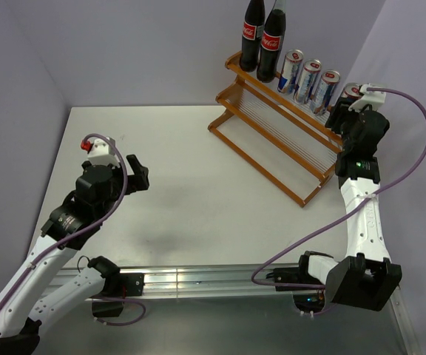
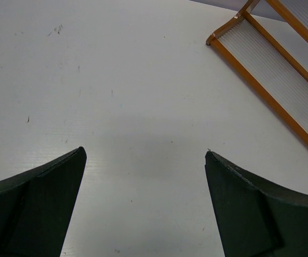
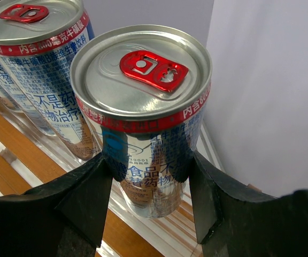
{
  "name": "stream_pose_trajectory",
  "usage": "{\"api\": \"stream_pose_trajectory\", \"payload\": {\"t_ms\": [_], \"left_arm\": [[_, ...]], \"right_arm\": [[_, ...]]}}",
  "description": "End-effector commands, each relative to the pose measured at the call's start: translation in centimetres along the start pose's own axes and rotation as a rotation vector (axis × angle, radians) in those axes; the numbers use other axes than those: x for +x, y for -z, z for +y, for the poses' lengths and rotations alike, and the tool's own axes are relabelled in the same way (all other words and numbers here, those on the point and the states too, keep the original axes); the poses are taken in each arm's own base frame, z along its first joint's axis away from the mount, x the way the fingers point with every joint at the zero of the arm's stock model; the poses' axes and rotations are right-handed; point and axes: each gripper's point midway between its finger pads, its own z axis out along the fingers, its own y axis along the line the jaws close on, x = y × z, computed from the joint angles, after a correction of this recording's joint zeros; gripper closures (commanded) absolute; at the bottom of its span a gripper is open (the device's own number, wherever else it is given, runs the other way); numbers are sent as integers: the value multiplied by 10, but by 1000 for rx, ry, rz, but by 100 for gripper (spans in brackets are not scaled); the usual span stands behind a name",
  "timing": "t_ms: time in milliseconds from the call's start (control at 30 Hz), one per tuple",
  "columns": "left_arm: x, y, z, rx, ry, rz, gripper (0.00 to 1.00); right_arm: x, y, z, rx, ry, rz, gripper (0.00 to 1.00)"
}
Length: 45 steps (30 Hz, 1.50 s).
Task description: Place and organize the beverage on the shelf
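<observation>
The orange-brown shelf [image 1: 272, 140] stands at the back right. Two cola bottles [image 1: 261, 37] stand at the left end of its upper tier, then three silver-blue cans [image 1: 307, 80] in a row. My right gripper [image 1: 346, 105] is at the upper tier's right end, its jaws against both sides of a fourth can [image 3: 143, 107], which stands upright on the pale rods beside its neighbour [image 3: 41, 69]. In the right wrist view the gripper [image 3: 148, 158] grips the can's lower half. My left gripper [image 1: 140, 174] hovers open and empty over the table; it is also in the left wrist view [image 2: 145, 152].
The shelf's lower tier [image 2: 266, 75] holds nothing. The purple wall [image 3: 271, 91] is close behind the held can. A metal rail [image 1: 198, 281] runs along the table's near edge between the arm bases.
</observation>
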Motion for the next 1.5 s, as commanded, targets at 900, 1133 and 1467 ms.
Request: {"api": "stream_pose_trajectory", "payload": {"t_ms": [900,1133,1467], "left_arm": [[-12,-8,8,-13,24,-24,1],[-18,-9,22,-69,46,-46,0],[-34,-15,46,-174,69,-76,1]], "right_arm": [[-71,31,-8,63,-100,-176,0],[-92,78,-10,128,-61,-231,0],[-76,121,75,-170,-42,-142,0]]}}
